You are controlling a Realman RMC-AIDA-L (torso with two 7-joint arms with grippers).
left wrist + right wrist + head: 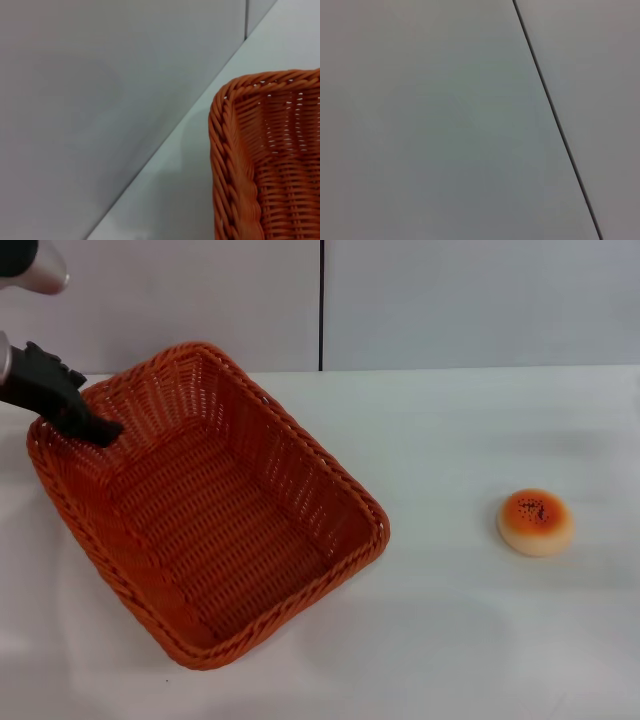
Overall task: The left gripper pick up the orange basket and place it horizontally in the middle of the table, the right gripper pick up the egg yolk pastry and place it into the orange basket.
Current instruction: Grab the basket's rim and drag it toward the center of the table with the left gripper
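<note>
— Pale wall panels stood behind a white worktop (450, 640), and that was all our right wrist camera gave us. Where was the left tool (100, 430)?

— At the far left corner of the orange basket (215, 510), its black tip down against the braided rim. It was parted about three quarters, but we could not tell whether it truly had the rim between its fingers. Our left wrist camera showed only that corner of weave, nothing of the tool.

— And the right tool?

— We never saw it.

— What worried us?

— The basket lay skewed on the left half of the worktop, not square and not central. If the tool held only a thin bite of rim at one corner, we judged that lifting could let the basket swing or slip free, and turning it level might drag it instead.

— The egg yolk pastry (536, 522)?

— Well apart, on the right, glazed side up. A wide swing might still reach it.

— Any writing?

— None we could read anywhere.
</note>
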